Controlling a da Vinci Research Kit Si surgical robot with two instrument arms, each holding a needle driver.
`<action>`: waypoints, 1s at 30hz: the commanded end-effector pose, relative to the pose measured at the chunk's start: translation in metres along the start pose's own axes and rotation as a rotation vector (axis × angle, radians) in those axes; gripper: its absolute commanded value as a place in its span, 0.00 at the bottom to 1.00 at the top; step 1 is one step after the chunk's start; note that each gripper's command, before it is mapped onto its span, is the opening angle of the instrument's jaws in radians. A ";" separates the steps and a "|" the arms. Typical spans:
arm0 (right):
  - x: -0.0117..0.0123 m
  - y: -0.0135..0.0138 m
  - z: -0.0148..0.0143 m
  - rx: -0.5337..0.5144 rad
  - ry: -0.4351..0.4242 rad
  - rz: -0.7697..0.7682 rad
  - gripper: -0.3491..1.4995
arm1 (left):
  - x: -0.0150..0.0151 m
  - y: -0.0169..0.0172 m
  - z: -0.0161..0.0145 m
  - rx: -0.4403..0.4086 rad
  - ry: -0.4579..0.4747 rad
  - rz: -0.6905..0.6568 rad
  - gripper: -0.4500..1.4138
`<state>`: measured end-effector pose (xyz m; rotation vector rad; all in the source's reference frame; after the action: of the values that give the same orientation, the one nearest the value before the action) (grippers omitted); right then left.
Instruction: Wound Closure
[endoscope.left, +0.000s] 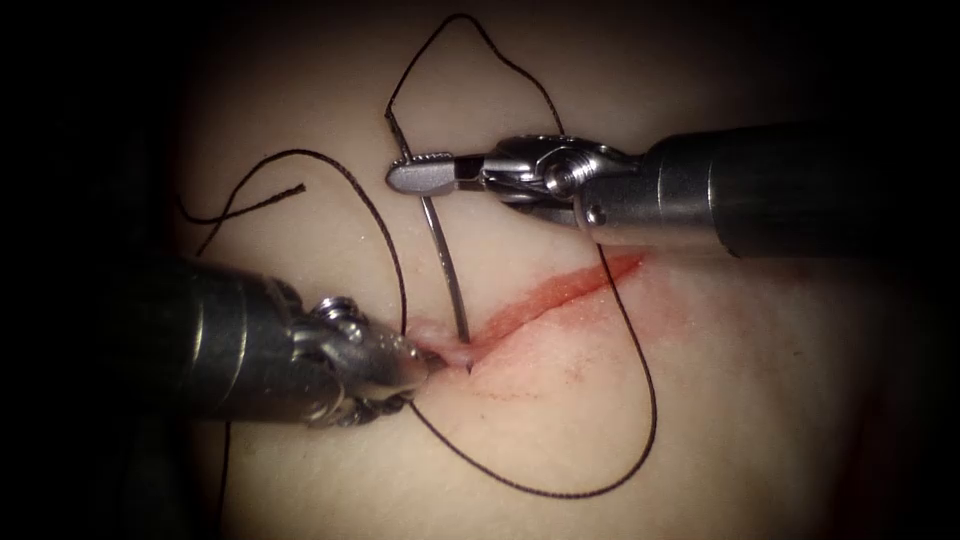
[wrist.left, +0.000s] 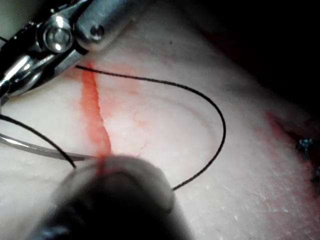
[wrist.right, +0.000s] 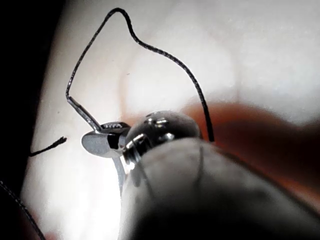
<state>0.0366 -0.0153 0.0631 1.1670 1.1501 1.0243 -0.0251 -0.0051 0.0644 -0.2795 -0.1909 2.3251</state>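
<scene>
Landmark: the cut, a slanted red line across the pale tissue; every place below is given from it.
Right gripper: above the cut's left end, on its upper side, clear of the tissue surface; its jaws are closed on the needle near the needle's tail end.
Needle: runs down from the right gripper in a shallow curve to the cut's left end, where its tip meets the tissue; whether the tip has entered cannot be told. In the right wrist view the tail end juts out past the jaws, with thread leaving it.
Left gripper: pressed against the tissue at the cut's left end, just beside the needle tip; whether its jaws are apart or holding anything cannot be told.
Thread: dark; from the needle tail it loops up and away from the cut, passes behind the right gripper, crosses the cut near its right end, sweeps round below it and returns to the left end.
Free thread end: frayed, lying on the tissue well left of and above the cut.
Red fluid: stains the cut's edges and the tissue just below it.
</scene>
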 end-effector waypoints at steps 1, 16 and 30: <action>0.0000 0.0000 0.0010 0.004 -0.004 0.004 0.00 | 0.0001 0.0003 0.0006 -0.001 0.000 0.000 0.00; -0.0003 0.0002 0.0009 0.006 -0.009 -0.011 0.00 | 0.0001 0.0004 0.0005 0.000 0.000 -0.001 0.00; 0.0041 0.0007 -0.0002 -0.006 0.089 -0.420 0.00 | 0.0003 0.0009 -0.0009 -0.037 0.007 -0.005 0.12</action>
<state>0.0362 -0.0113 0.0631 0.8253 1.3908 0.7536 -0.0252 -0.0054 0.0626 -0.3086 -0.2367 2.3168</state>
